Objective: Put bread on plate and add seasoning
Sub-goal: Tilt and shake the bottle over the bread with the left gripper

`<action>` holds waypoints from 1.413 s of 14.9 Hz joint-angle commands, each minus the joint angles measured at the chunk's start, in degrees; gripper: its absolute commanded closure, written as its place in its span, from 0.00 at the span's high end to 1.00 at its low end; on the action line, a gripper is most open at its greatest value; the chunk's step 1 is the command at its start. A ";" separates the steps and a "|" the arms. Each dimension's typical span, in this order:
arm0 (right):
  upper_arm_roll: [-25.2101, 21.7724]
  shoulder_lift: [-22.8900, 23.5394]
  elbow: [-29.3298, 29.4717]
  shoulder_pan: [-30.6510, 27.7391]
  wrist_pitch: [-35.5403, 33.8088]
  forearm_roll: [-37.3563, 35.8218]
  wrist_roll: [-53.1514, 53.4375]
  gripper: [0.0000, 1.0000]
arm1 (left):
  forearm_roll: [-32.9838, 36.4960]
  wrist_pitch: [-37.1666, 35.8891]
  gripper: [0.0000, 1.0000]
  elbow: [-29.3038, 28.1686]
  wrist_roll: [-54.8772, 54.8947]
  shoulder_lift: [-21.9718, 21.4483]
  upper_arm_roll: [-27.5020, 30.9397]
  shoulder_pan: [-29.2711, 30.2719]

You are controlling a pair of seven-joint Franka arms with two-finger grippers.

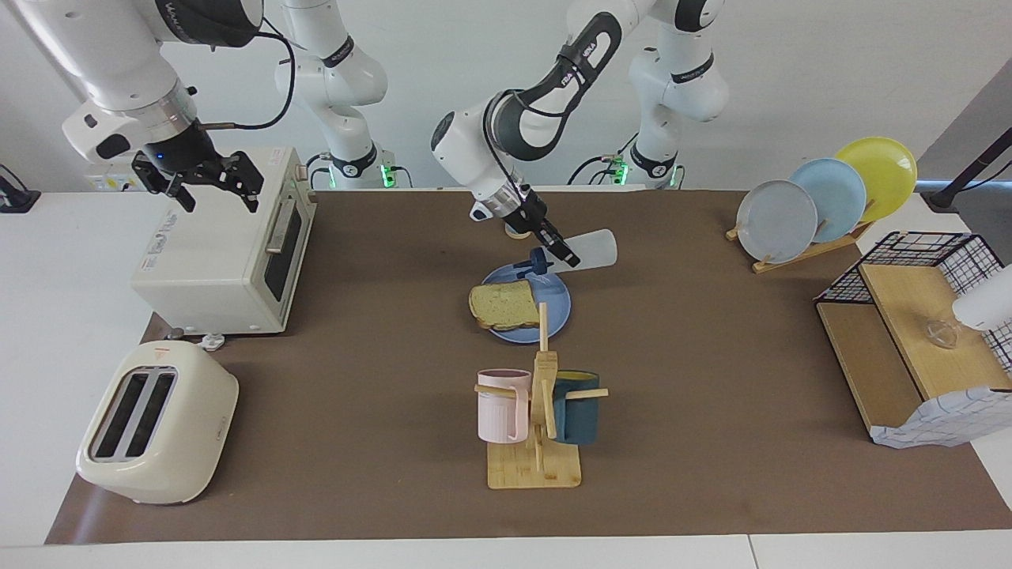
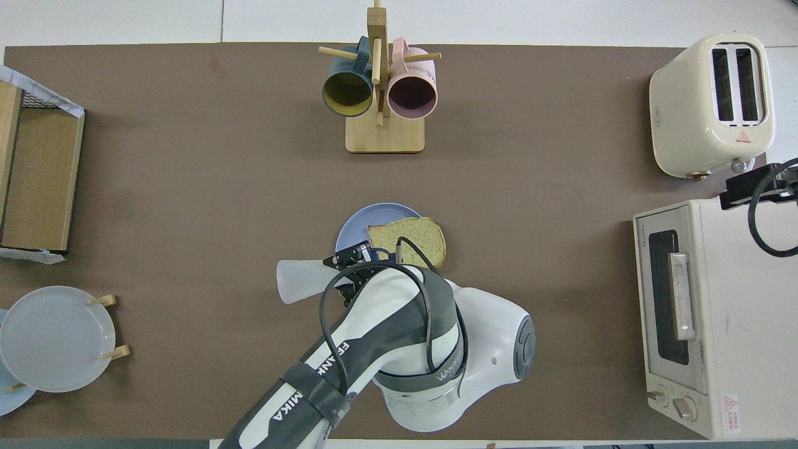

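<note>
Blue, the plate (image 1: 553, 312) is set mid-table with the bread (image 1: 503, 305) laid on it, overhanging the rim toward the right arm's end. Over the plate's robot-side edge the seasoning (image 1: 581, 251) is held tipped on its side, clamped in the left claw (image 1: 563, 254). Over the toaster oven (image 1: 221, 253) the right claw (image 1: 215, 190) is held spread apart, waiting.

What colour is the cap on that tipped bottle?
Dark navy blue; the seasoning bottle's cap shows best in the facing view, tilted over the blue plate.
</note>
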 commanded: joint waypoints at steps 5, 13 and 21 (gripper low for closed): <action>0.13 -1.41 -1.80 -0.37 0.86 0.04 -0.66 1.00 | 4.94 -1.86 0.00 -0.33 -0.25 -1.08 0.59 -3.13; 0.13 -1.41 -1.80 -0.46 0.86 0.04 -0.66 1.00 | 6.87 4.47 0.00 -0.59 -0.25 -0.11 1.11 4.78; 0.13 -1.41 -1.80 -0.46 0.86 0.04 -0.66 1.00 | 9.60 6.32 0.00 -0.59 -0.25 0.86 1.03 9.71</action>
